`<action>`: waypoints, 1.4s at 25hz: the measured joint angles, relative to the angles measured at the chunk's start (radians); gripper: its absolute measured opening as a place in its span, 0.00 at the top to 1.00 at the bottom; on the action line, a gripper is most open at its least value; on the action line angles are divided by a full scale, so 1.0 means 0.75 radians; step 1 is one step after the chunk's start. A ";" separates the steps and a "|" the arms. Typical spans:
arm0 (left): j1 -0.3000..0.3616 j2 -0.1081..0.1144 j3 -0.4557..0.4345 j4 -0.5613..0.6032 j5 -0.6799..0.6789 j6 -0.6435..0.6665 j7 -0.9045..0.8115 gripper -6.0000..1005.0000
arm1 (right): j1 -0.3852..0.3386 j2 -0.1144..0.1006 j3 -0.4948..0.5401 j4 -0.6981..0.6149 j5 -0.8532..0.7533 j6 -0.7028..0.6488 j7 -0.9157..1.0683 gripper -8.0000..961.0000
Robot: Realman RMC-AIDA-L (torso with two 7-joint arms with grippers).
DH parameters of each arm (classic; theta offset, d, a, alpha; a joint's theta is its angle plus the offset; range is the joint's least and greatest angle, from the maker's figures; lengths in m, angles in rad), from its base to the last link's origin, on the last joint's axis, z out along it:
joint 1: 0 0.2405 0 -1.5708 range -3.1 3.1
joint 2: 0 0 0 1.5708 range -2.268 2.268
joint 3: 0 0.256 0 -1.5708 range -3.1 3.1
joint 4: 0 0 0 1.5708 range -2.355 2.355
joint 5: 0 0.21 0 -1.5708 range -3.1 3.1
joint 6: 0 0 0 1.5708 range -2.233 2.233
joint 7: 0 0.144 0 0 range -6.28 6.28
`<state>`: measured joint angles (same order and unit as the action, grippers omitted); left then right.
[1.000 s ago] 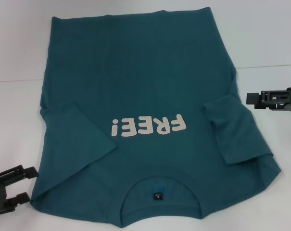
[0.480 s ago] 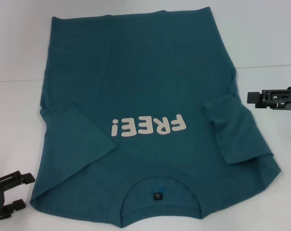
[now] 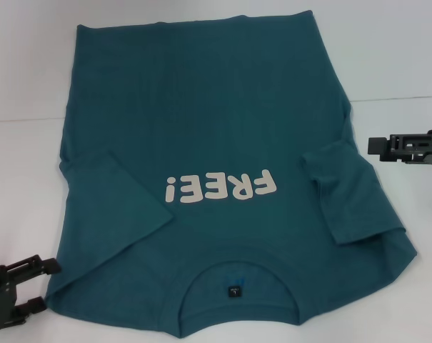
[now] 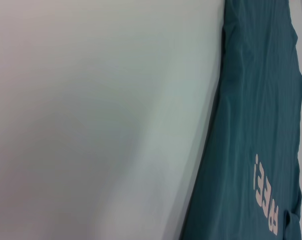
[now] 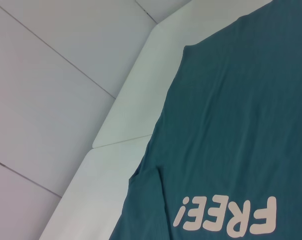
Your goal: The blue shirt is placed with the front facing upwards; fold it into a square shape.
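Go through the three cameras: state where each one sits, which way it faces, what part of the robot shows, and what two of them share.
Head view: on the robot's head, looking forward and down at the blue shirt spread on the white table; left gripper open by the near left corner, right gripper beside the right sleeve.
Left wrist view: on the left arm, over bare table and the shirt's edge; no robot parts show.
Right wrist view: on the right arm, over the shirt, table edge and floor; no robot parts show.
Shared: all three show the FREE! lettering.
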<state>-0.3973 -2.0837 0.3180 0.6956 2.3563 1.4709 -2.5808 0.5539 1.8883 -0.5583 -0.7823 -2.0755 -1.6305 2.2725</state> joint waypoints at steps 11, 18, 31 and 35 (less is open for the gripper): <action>-0.039 -0.004 0.050 -0.036 -0.008 -0.003 0.016 0.13 | -0.006 0.000 0.000 0.000 0.005 0.000 -0.005 0.33; -0.063 -0.008 0.047 -0.030 -0.031 -0.002 0.040 0.17 | -0.010 0.000 0.025 0.000 0.008 -0.008 -0.005 0.33; -0.059 -0.001 0.050 -0.034 -0.034 0.026 0.096 0.57 | -0.015 -0.002 0.048 0.000 0.003 -0.010 -0.010 0.33; -0.061 0.001 0.047 -0.046 -0.038 0.041 0.176 0.73 | -0.017 -0.002 0.043 0.000 -0.001 -0.008 -0.011 0.33</action>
<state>-0.4434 -2.0833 0.3532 0.6614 2.3280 1.5019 -2.4491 0.5408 1.8866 -0.5258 -0.7823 -2.0761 -1.6365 2.2644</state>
